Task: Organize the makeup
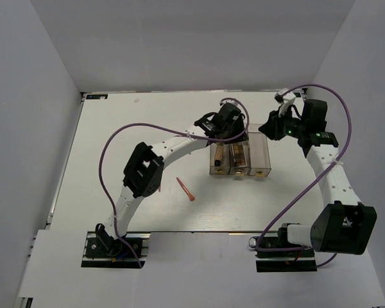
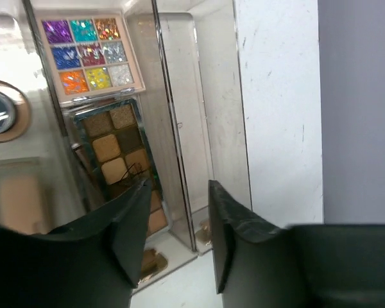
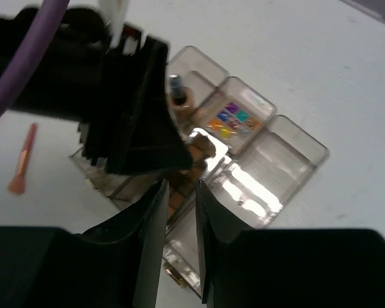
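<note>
Tools: left gripper (image 2: 178, 218), jaws spread with a plain gap and nothing between them, hanging over the far end of the box row, above the middle box. Second tool: right gripper (image 3: 179, 212), jaws parted only narrowly, nothing pinched, poised at the far right side of the same row, near the other gripper.

Holder: three clear boxes (image 1: 239, 168) with gold fittings, side by side and touching. They stand a little right of the centre of the table (image 1: 115, 128), about midway between its far and near edges.

Left box (image 1: 216, 171): one tan bottle (image 3: 181, 99) with a dark cap lying inside. Further tan shapes show through the wall, too blurred to name.

Middle box (image 1: 237, 172): two palettes laid end to end.
- bright palette (image 2: 90, 58), nine glittery pans in purple, teal, blue, orange, yellow and silver.
- brown palette (image 2: 119, 151), pans in tan and dark brown, its end hidden behind the left finger.

Right box (image 1: 260, 154): clear walls, just beside the middle box.

Loose item: pink stick (image 1: 185, 189), lying flat and slanted on the bare table, left of the boxes and nearer the near edge, well apart from both grippers.
</note>
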Tool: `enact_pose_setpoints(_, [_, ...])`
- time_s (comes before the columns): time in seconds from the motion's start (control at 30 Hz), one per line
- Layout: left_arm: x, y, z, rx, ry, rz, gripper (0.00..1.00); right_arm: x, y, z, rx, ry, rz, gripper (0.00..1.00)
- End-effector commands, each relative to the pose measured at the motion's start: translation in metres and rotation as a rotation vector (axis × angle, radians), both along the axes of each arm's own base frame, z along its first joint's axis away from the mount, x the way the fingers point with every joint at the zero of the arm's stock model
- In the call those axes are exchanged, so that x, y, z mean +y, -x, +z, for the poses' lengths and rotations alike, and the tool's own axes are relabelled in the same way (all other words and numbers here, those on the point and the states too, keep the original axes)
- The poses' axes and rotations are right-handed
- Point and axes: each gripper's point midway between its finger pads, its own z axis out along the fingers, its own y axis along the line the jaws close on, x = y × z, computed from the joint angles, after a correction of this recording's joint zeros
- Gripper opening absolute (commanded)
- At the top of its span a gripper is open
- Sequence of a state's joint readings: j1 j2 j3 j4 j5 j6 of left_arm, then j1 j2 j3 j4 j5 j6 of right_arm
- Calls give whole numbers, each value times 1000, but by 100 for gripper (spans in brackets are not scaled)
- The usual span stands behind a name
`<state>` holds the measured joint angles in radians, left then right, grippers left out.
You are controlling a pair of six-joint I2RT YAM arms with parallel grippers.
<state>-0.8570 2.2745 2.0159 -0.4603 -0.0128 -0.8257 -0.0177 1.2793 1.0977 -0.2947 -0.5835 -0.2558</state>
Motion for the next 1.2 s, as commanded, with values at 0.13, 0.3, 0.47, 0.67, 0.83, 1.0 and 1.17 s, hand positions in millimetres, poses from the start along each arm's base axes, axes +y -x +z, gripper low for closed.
enact_pose_setpoints(0.13, [79,33,123,-210,53,64,22,59,78,18,-13,-131,569,27])
enact_pose_setpoints(0.3, [169,65,120,-219,7,196,12,89,104,-14,64,0,666,26])
enact_pose_setpoints(0.47, [252,110,84,-124,-75,372,39,137,124,-55,143,105,705,27])
enact_pose_setpoints(0.67, [319,153,48,-26,-128,561,69,189,151,-104,259,266,716,36])
enact_pose_setpoints(0.83, [361,182,45,-8,-110,676,70,237,160,-141,438,333,687,41])
enact_pose_setpoints(1.0, [383,197,46,5,-130,733,70,274,147,-155,440,348,576,47])
enact_pose_setpoints(1.17, [390,203,42,23,-145,748,71,294,147,-174,443,397,526,54])
